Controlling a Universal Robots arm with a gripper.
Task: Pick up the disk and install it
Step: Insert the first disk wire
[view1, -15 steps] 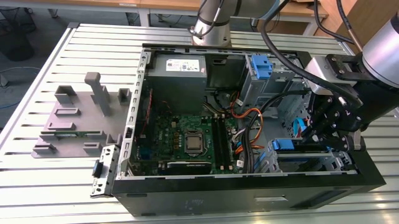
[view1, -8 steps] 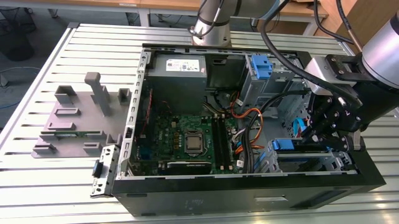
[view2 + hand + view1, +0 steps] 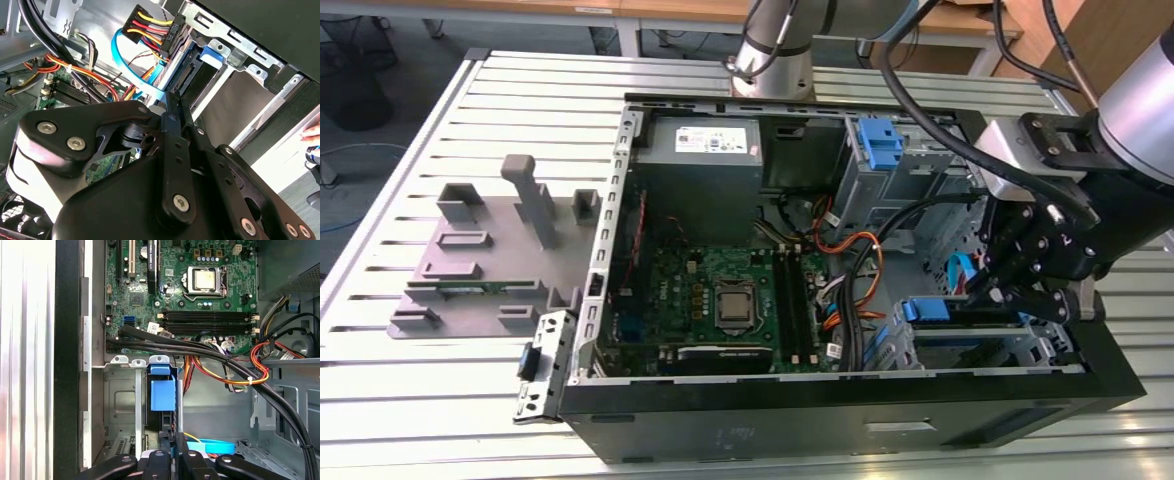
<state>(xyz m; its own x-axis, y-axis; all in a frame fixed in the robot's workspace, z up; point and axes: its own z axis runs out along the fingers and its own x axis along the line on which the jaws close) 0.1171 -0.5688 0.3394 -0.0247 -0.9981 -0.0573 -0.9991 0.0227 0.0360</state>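
The disk [image 3: 162, 392] stands on edge in the drive bay at the front corner of the open computer case [image 3: 854, 405], its blue carrier tab facing up. In the exterior view the disk [image 3: 937, 310] sits low on that view's right. My gripper [image 3: 987, 293] hangs just beside it, inside the case. In the second wrist view my gripper [image 3: 172, 97] has its fingers pressed together, and their tips rest by the disk [image 3: 186, 75] at its connector end. In the first wrist view my gripper [image 3: 172, 442] sits directly in front of the blue carrier.
Thick black cables [image 3: 200, 347] and orange-red wires [image 3: 260, 375] cross between the motherboard [image 3: 720, 300] and the bay. A blue flat cable [image 3: 125, 65] loops near the fingertips. The power-supply box [image 3: 700, 150] and another blue carrier [image 3: 881, 140] sit at the back. A grey stand [image 3: 480, 255] lies outside the case.
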